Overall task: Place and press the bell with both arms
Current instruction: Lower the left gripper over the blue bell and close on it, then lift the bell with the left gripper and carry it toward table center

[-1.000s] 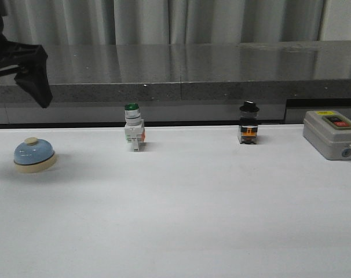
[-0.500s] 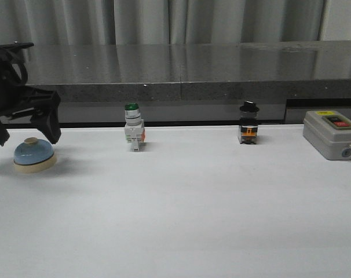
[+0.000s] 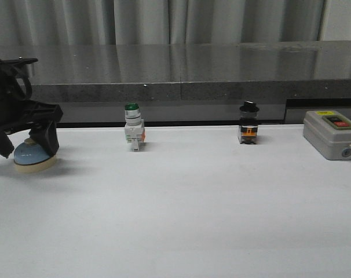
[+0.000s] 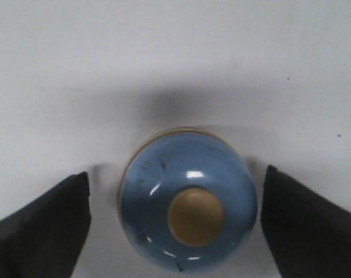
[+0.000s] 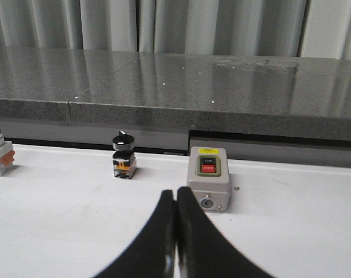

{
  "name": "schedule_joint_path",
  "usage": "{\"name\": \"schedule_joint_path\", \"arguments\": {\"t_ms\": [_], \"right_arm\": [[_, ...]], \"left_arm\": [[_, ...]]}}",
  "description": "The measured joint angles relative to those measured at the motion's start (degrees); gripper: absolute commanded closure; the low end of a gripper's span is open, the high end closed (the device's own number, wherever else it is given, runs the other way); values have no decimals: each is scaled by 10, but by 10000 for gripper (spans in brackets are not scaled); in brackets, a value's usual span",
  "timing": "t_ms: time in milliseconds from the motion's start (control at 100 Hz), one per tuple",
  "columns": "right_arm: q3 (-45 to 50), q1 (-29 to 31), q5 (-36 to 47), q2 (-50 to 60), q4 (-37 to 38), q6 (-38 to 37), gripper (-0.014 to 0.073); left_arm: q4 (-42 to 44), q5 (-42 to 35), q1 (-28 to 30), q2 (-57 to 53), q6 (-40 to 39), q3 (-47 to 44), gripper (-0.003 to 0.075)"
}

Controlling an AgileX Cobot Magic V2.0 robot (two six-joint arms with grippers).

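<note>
The light-blue dome bell (image 3: 29, 155) with cream base and cream button stands on the white table at the far left. My left gripper (image 3: 26, 146) is open and low around it, one finger on each side. In the left wrist view the bell (image 4: 187, 200) sits between the two black fingers (image 4: 45, 229), with a small gap on each side. My right gripper (image 5: 175, 200) is shut and empty; it shows only in the right wrist view, above the table in front of the grey switch box.
A green-capped white push-button switch (image 3: 132, 128) and a black-capped switch (image 3: 248, 124) stand along the back of the table. A grey ON/OFF switch box (image 3: 332, 134) sits at the far right. A dark stone ledge (image 3: 181, 75) runs behind the table.
My left gripper has come down from above the bell and now straddles it, open. The bell has not moved.
</note>
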State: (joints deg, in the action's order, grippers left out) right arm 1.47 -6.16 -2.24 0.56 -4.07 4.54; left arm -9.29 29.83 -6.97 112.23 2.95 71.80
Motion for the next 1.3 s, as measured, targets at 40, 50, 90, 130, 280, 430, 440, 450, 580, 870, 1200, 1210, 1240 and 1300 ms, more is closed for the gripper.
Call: {"name": "schedule_joint_path", "arguments": {"t_ms": [40, 50, 90, 130, 280, 430, 440, 450, 580, 870, 1200, 1210, 1240, 1300], "right_arm": [[0, 0, 0, 0, 0, 0, 654], [0, 0, 0, 0, 0, 0, 654], [0, 0, 0, 0, 0, 0, 654], [0, 0, 0, 0, 0, 0, 654], [0, 0, 0, 0, 0, 0, 654], [0, 0, 0, 0, 0, 0, 654], [0, 0, 0, 0, 0, 0, 654], [0, 0, 0, 0, 0, 0, 654], [0, 0, 0, 0, 0, 0, 654], [0, 0, 0, 0, 0, 0, 654], [0, 0, 0, 0, 0, 0, 654], [0, 0, 0, 0, 0, 0, 654], [0, 0, 0, 0, 0, 0, 654], [0, 0, 0, 0, 0, 0, 654]], "left_arm": [[0, 0, 0, 0, 0, 0, 325], [0, 0, 0, 0, 0, 0, 335], [0, 0, 0, 0, 0, 0, 391], [0, 0, 0, 0, 0, 0, 440], [-1, 0, 0, 0, 0, 0, 523], [-1, 27, 0, 0, 0, 10, 524], [-1, 29, 0, 0, 0, 10, 524], [-1, 32, 0, -1, 0, 11, 524], [-1, 57, 0, -27, 0, 16, 524], [0, 82, -51, -158, 7, 19, 524], [0, 86, -187, -179, 9, 19, 524], [0, 86, -190, -178, 9, 19, 524], [0, 78, -202, -172, 9, 19, 524], [0, 64, -228, -163, 9, 19, 524]]}}
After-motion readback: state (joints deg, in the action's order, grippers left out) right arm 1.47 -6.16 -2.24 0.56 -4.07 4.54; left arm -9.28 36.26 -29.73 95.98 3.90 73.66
